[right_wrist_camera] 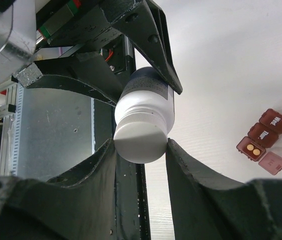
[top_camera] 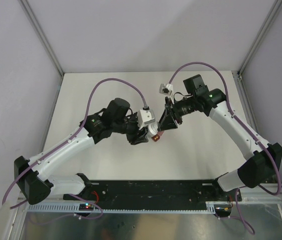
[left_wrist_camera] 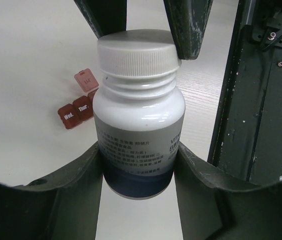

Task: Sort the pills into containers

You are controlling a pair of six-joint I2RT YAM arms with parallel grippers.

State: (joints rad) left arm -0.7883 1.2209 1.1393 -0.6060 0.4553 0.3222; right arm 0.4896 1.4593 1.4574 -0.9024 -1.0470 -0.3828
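On table [top_camera: 206, 150], pill box [right_wrist_camera: 263, 141], one lid [right_wrist_camera: 272, 163] open, two pills [right_wrist_camera: 253, 149] inside, left tool [left_wrist_camera: 138, 145] and right tool [right_wrist_camera: 141, 145] clamping bottle [left_wrist_camera: 138, 125].

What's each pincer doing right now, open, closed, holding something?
Left pincer: closed on the bottle, at its body.
Right pincer: closed on the cap of the same bottle.

Lids of the dark red pill box [left_wrist_camera: 74, 114] read "Wed." and "Thur.", while the white bottle [left_wrist_camera: 138, 107] bore a label cut off at "VITA", its small print illegible.
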